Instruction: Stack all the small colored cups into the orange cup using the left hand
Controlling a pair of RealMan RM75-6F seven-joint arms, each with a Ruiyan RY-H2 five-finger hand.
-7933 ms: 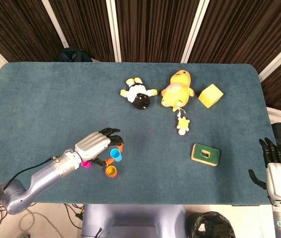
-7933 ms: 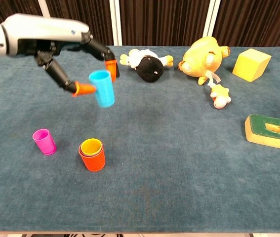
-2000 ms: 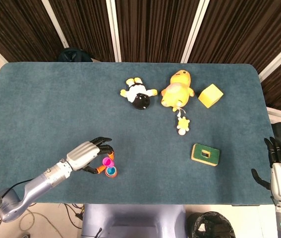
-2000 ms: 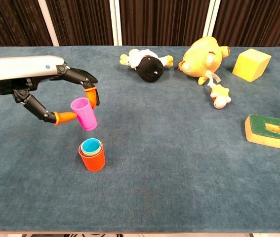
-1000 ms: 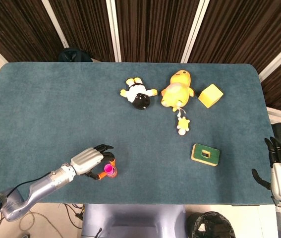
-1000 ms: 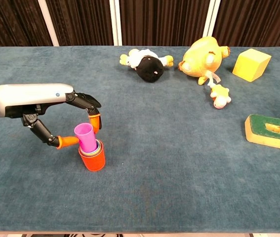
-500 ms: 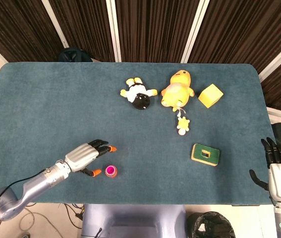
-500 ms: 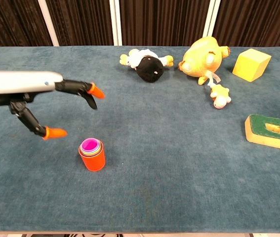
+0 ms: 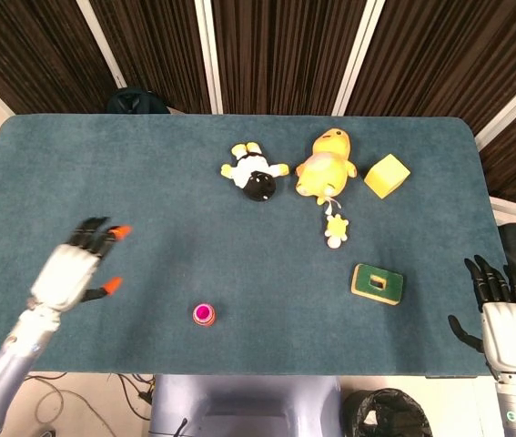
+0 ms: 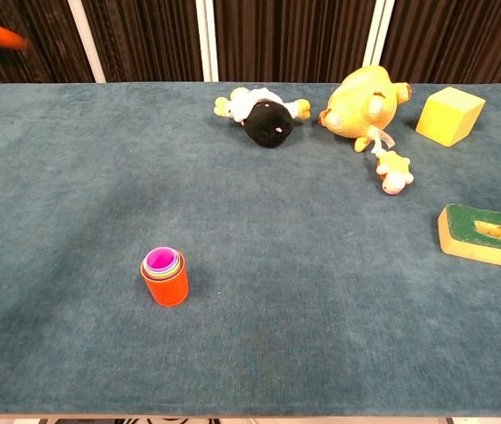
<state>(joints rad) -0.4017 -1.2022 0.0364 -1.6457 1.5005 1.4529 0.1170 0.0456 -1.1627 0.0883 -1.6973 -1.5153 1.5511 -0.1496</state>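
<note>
- Near the front edge of the table (image 9: 57, 182), left of centre, the orange cup (image 10: 167, 283) stands upright with its mouth facing up, its long axis vertical.
- Nested inside it, rims showing as rings in the chest view, sit the smaller cups, with the pink cup (image 10: 158, 260) innermost and on top; no loose small cup shows on the cloth in either view.
- Off to the stack's left and a little further back, well apart from it, the left hand (image 9: 74, 270) hangs with its orange-tipped fingers spread and nothing in them.
- By far the nearer of the two, it would have to travel to its right and toward the front edge to reach the stack.
- At the far right front corner, off the table's edge, the right hand (image 9: 503, 326) has its fingers apart and holds nothing.
- Judging by the full nest, the stacking looks done.
- Elsewhere on the table lie a black-and-white plush (image 9: 255, 173), a yellow duck plush (image 9: 328, 164), a yellow block (image 9: 386, 176) and a green block (image 9: 377, 283).
</note>
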